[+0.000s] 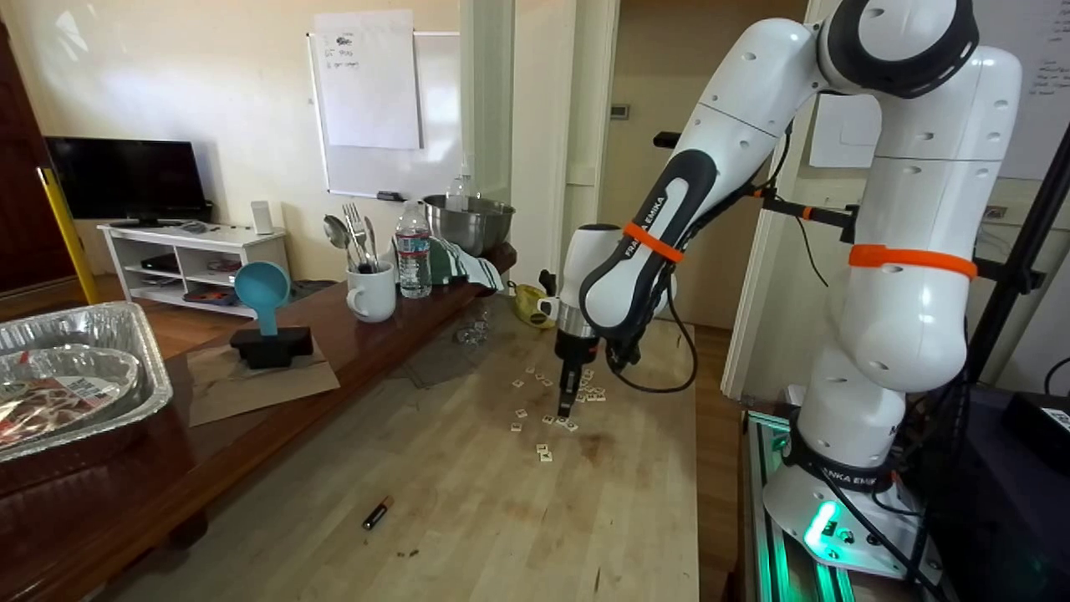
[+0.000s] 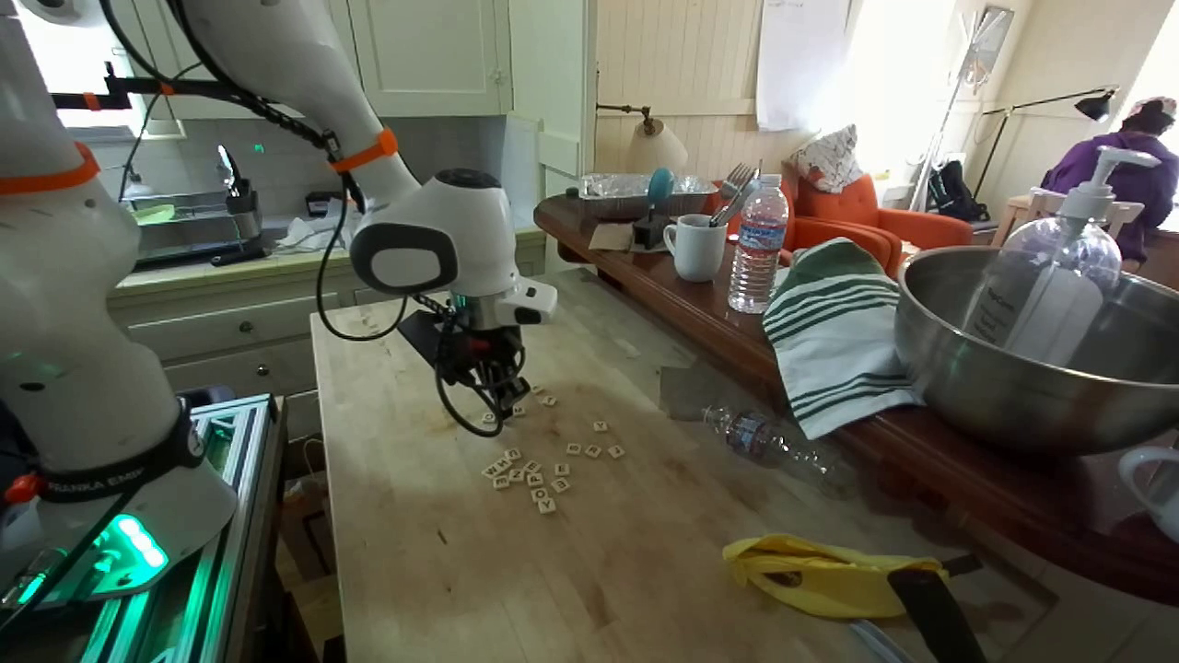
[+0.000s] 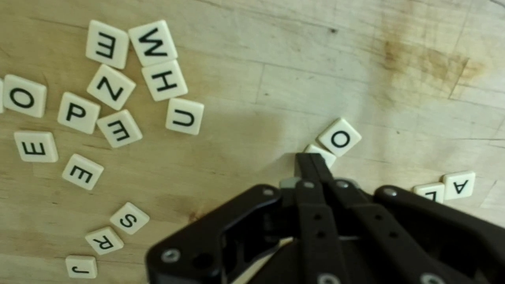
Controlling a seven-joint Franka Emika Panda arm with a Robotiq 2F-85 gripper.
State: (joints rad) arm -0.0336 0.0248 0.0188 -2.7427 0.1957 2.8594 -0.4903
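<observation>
My black gripper (image 3: 310, 157) is shut, its two fingertips pressed together with nothing seen between them. It points down, low over the wooden table; it also shows in both exterior views (image 1: 566, 410) (image 2: 504, 416). A cream tile (image 3: 326, 155) lies partly hidden behind the fingertips, its letter covered; I cannot tell whether they touch it. An O tile (image 3: 339, 137) lies against it. An L tile (image 3: 431, 192) and an A tile (image 3: 459, 185) lie together to the right. Several more letter tiles lie to the left, including a W tile (image 3: 153, 42), an H tile (image 3: 164, 80) and a U tile (image 3: 184, 116).
On the wooden table (image 2: 645, 562) lie a battery (image 1: 378, 512), a clear bottle (image 2: 769, 440) and a yellow bag (image 2: 820, 578). A raised dark wood counter (image 1: 251, 418) holds a white mug (image 1: 371, 293), a water bottle (image 1: 414, 255), a foil tray (image 1: 155, 355) and a metal bowl (image 2: 1022, 387).
</observation>
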